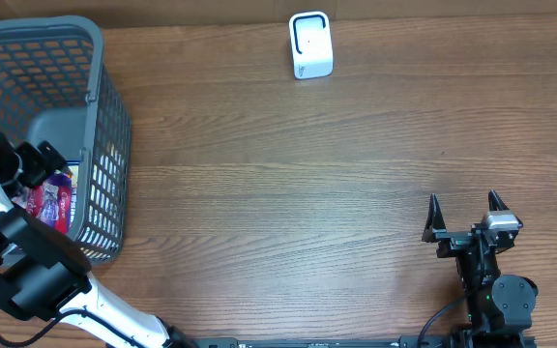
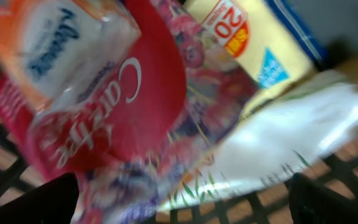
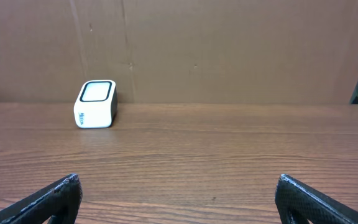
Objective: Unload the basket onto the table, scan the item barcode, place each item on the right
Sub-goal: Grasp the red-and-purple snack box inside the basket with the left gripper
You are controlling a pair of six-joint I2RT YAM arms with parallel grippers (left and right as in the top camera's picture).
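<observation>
My left claw (image 2: 182, 198) is down inside the basket (image 1: 104, 106), which stands at the far left of the bench (image 1: 307, 184). The wrist view is blurred, but I can make out both dark fingertips in the bottom corners, spread wide and pinching nothing. Right under the claw lies the red pack (image 2: 114, 118), tilted, with white script lettering and a pink and purple flowered print along its lower side. An orange pack (image 2: 48, 37) with a white panel overlaps its upper left corner. A yellow pack (image 2: 260, 50) with an orange and red label lies at the upper right, and a white pack (image 2: 291, 143) lies against the red one at the lower right. The basket's mesh floor shows around them. Whether the fingertips touch any pack I cannot tell through the blur.

From overhead I see the left arm reaching into the basket, and red and purple wrapping shows through its open top.

The scanner (image 1: 310, 44), a small white box with a dark-rimmed window, stands upright at the far edge of the bench near the middle, well apart from the basket.

My right claw (image 1: 463, 205) is at the near right of the bench, fingers spread wide and holding nothing, pointing toward the far edge. In its wrist view the scanner is off to the far left.
</observation>
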